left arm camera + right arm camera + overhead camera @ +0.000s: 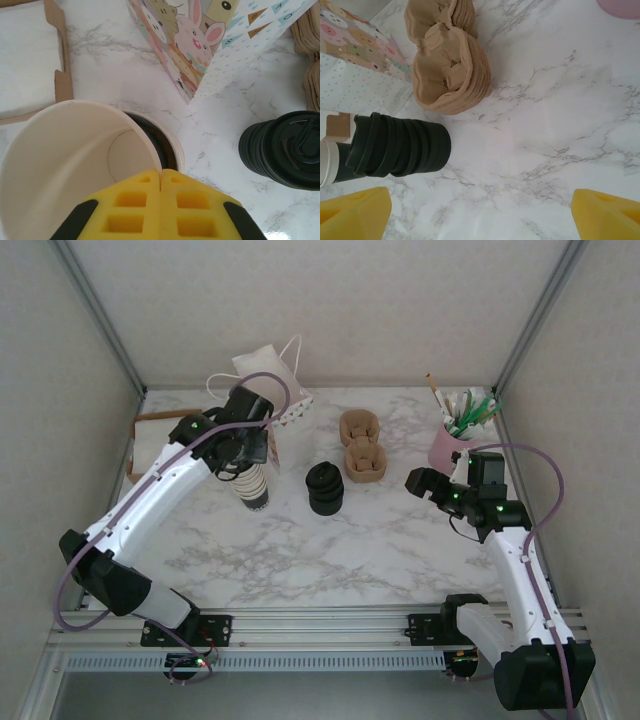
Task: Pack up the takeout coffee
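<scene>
L hand (160, 182) pinched shut on cream cup (60, 165) rim; R hand (480, 210) wide open.

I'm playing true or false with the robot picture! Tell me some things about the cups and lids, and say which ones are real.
1. The left gripper pinches a paper cup by its rim. True.
2. The right gripper holds a black lid. False: it is open and holds nothing.
3. The black lids stand stacked on the table. True.
4. The bag is plain brown. False: it has cartoon animals on it.
</scene>
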{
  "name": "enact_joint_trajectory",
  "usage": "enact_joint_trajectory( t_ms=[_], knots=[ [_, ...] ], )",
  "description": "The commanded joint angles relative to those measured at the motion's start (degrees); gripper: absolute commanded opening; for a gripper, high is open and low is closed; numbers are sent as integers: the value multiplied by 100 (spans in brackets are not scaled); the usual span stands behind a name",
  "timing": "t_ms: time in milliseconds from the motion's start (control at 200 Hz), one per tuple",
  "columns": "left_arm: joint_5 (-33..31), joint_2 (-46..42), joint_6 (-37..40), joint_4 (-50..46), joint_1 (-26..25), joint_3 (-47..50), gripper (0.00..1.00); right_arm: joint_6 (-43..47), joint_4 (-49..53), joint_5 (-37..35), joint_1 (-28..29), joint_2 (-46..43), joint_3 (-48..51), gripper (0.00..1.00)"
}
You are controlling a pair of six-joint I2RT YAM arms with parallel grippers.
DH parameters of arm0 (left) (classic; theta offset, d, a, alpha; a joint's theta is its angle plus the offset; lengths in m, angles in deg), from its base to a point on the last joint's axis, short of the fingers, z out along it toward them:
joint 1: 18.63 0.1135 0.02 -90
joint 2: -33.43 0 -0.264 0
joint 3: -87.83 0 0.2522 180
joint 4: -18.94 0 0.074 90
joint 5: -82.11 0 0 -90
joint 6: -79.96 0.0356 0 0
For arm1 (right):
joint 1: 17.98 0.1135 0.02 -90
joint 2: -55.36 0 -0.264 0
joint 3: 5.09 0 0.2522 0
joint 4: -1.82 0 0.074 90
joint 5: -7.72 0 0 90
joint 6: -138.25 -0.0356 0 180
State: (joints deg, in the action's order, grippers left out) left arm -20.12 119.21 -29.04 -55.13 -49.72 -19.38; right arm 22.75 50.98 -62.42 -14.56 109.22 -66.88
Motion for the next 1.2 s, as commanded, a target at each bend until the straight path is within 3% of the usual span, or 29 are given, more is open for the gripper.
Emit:
enact_joint_trajectory(
  t_ms=[0, 396, 686, 961, 1197],
  knots=[
    [-322, 64, 99, -352, -46, -314, 0, 105, -8, 194, 19, -32, 46, 94],
    [-491, 210, 47, -1070, -57, -1657, 0, 85, 20, 282, 18, -40, 16, 94],
    [115, -181, -162, -989, -186, -2084, 0, 83, 139, 318, 20, -47, -135, 96],
    [1152, -774, -406, -545, -544, -1666, 0, 29, 134, 345, 22, -1, -233, 96],
    [1434, -1095, -655, -106, -1241, -711, 0, -57, 134, 281, 18, -3, -212, 96]
  ],
)
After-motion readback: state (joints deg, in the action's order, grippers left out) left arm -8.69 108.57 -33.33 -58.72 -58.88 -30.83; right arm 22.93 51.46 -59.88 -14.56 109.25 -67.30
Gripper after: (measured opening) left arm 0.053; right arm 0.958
